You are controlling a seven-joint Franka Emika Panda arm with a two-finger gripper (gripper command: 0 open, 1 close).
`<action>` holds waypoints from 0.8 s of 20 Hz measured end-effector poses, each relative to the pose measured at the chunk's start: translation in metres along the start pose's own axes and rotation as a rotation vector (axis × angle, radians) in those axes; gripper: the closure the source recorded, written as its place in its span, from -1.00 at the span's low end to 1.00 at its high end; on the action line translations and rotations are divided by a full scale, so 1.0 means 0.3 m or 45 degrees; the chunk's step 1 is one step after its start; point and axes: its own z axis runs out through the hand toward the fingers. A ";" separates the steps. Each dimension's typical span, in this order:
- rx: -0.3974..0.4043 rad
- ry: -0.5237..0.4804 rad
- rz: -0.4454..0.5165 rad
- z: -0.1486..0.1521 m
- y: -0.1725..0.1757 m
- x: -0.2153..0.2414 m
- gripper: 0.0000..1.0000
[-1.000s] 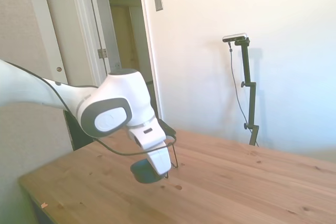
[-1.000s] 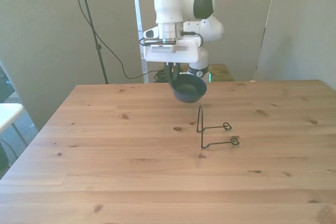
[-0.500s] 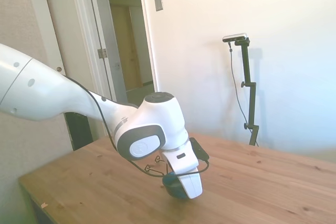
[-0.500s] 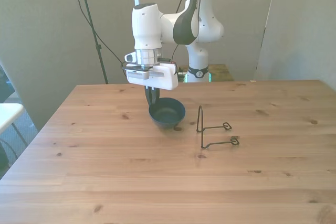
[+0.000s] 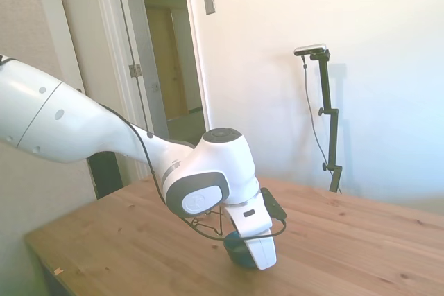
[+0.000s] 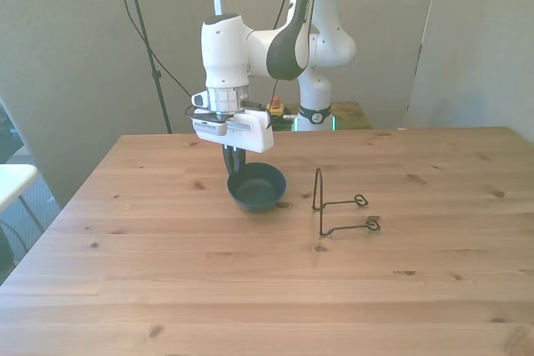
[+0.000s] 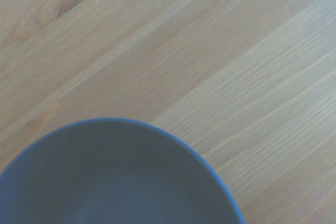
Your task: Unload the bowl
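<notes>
Bowl point(image 6: 258, 188) sits in the middle of the front view, a bit left of centre, low on the counter point(image 6: 250, 289) and seemingly touching it or just above — contact can't be confirmed. Claw point(image 6: 234, 158) comes down onto the bowl's far-left rim, fingers closed on that rim, so it has the bowl by one edge only. Wire rack point(image 6: 338, 206) stands empty just to the right of the bowl in the front view, apart from it, so the bowl is already out of the rack. In the side view the bowl point(image 5: 237, 249) shows at lower centre, mostly hidden behind the white wrist link. Wrist view shows the bowl's point(image 7: 115, 177) blue inside filling the lower left, wood grain beyond. Risks, my guess: a one-sided rim pinch lets the glossy bowl tip or slip if it's released before sitting flat; pressing down too far could jam the rim against the wood; a sideways pull-out to the right could clip the rack.
</notes>
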 end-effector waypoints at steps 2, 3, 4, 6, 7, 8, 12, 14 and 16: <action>0.005 0.004 -0.001 -0.002 -0.002 0.001 -1.00; 0.006 0.005 -0.002 -0.003 -0.003 0.001 -1.00; 0.007 0.006 -0.004 -0.004 -0.004 0.000 -1.00; 0.009 0.008 -0.011 -0.008 -0.007 -0.002 -1.00; 0.009 0.005 -0.019 -0.011 -0.009 -0.006 -1.00; 0.010 0.003 -0.031 -0.018 -0.011 -0.011 -1.00; 0.027 -0.008 -0.106 -0.122 -0.020 -0.055 -1.00; 0.029 -0.010 -0.171 -0.205 -0.022 -0.110 -1.00; 0.028 -0.015 -0.250 -0.283 -0.031 -0.192 -1.00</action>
